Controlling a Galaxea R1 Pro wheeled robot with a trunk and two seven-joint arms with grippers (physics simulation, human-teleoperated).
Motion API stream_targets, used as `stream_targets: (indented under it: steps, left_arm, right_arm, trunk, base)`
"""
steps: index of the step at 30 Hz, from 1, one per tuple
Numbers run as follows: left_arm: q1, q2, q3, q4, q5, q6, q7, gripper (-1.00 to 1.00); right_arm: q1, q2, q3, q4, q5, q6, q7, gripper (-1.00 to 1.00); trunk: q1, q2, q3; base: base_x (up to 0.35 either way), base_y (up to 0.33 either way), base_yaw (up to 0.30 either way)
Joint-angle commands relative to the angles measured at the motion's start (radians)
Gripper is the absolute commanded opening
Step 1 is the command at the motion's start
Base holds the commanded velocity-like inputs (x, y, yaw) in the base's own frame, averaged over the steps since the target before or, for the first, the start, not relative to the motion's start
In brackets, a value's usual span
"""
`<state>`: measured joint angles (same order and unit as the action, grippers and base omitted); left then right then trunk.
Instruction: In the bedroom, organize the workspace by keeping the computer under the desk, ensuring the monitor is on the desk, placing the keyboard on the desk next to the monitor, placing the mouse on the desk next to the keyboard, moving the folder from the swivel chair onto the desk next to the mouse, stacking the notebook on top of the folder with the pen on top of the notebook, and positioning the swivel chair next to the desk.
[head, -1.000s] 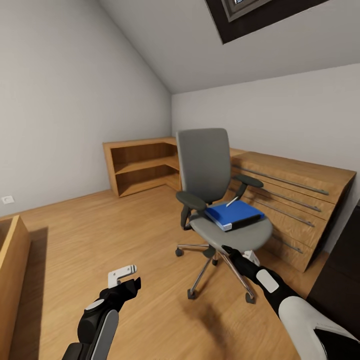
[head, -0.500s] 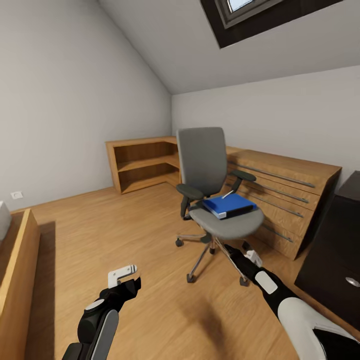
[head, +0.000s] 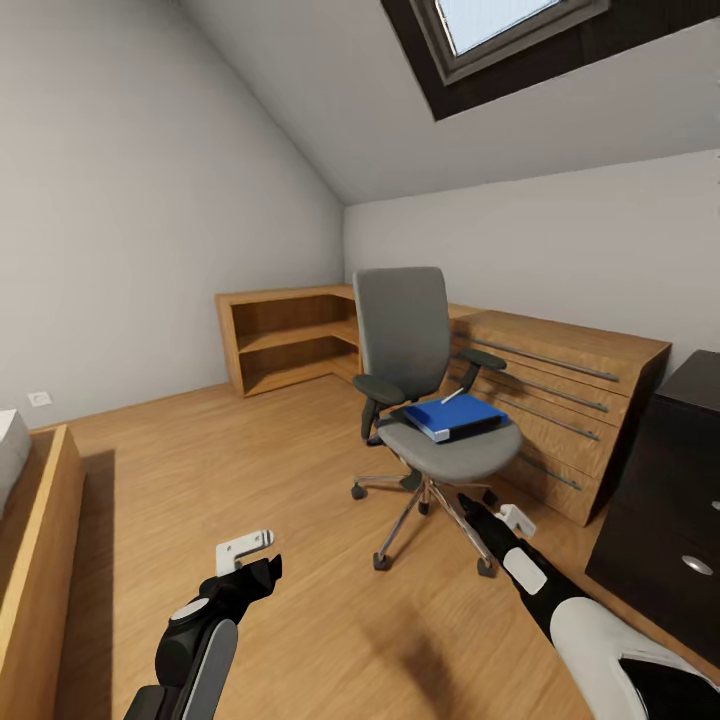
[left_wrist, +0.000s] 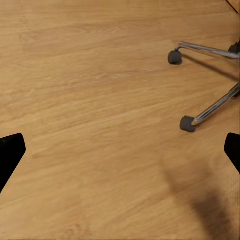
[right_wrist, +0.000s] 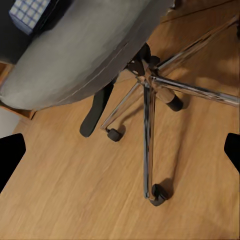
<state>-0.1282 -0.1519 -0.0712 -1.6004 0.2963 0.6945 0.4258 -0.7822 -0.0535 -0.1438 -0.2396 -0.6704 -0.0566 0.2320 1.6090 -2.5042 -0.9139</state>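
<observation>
Both grippers are open and hold nothing. The left gripper hangs over bare wood floor. The right gripper hangs low beside the chrome base of the swivel chair. On the chair's grey seat lies the blue folder, a thin white stick resting on top.

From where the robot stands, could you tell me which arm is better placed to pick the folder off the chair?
Probably the right. Its claw is beside the swivel chair, just below the seat holding the folder; the left claw hangs over bare floor, farther away.
</observation>
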Motion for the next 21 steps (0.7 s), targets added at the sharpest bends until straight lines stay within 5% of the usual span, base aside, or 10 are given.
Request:
stream_targets:
  steps: [1, 6, 13, 21]
  left_arm:
    - [-0.001, 0.0, -0.001, -0.001, 0.011, 0.002, 0.01, 1.0]
    - [-0.001, 0.0, -0.011, 0.013, 0.01, 0.002, 0.01, 1.0]
    - [-0.001, 0.001, -0.046, 0.091, 0.009, -0.005, 0.011, 1.0]
    - [-0.001, 0.002, -0.064, 0.099, 0.009, -0.007, 0.011, 1.0]
  right_arm:
    - [-0.001, 0.0, -0.001, 0.003, -0.006, -0.008, 0.004, 1.0]
    - [0.0, 0.033, 0.015, 0.036, 0.038, -0.085, -0.02, 1.0]
    - [0.012, 0.053, 0.026, 0.226, 0.233, -0.466, -0.07, 1.0]
    - [0.218, 0.069, 0.032, 0.255, 0.291, -0.762, -0.075, 1.0]
  trunk:
    - [-0.001, 0.0, 0.003]
    - [-0.003, 0.001, 0.022]
    - [-0.006, 0.003, 0.049]
    - [-0.015, 0.014, 0.079]
  base:
    - [-0.002, 0.0, 0.0]
    - [0.0, 0.0, 0.0]
    - [0.0, 0.0, 0.0]
    - [0.0, 0.0, 0.0]
